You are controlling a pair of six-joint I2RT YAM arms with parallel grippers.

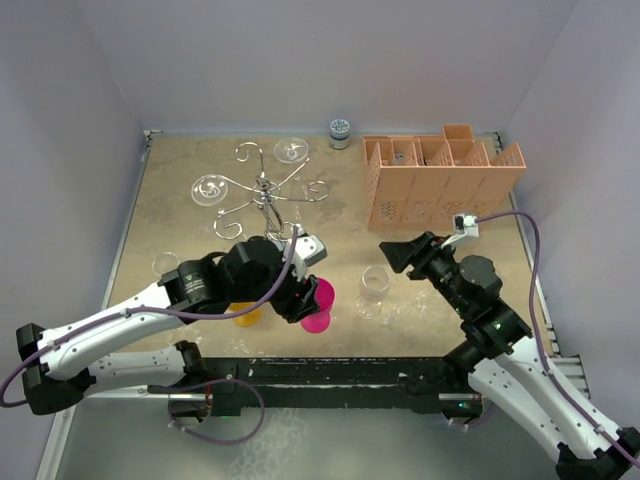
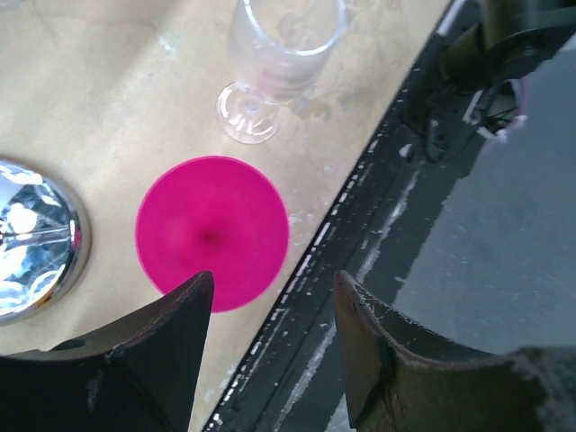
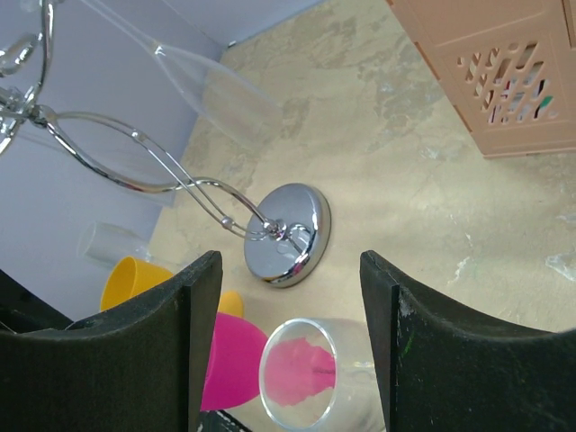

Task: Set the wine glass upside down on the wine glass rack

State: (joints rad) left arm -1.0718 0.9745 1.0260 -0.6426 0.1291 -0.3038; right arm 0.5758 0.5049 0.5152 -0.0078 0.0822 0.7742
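Note:
The silver wire rack [image 1: 265, 192] stands at the middle back, with two clear glasses hanging upside down from its arms [image 1: 291, 150]. Its mirrored base shows in the right wrist view [image 3: 301, 216] and the left wrist view [image 2: 31, 238]. A clear wine glass [image 1: 375, 290] stands upright on the table, also seen in the left wrist view [image 2: 279, 54]. My right gripper [image 1: 395, 255] is open beside it and higher up. My left gripper [image 1: 300, 290] is open and empty over a pink glass [image 2: 212, 232] near the front edge.
A yellow glass [image 1: 247, 315] stands next to the pink one [image 1: 318, 305]. Another clear glass [image 1: 166, 266] stands at the left. An orange-pink slotted box [image 1: 440, 180] sits at the back right, a small jar [image 1: 340, 132] by the back wall. A black rail [image 1: 330, 370] runs along the front edge.

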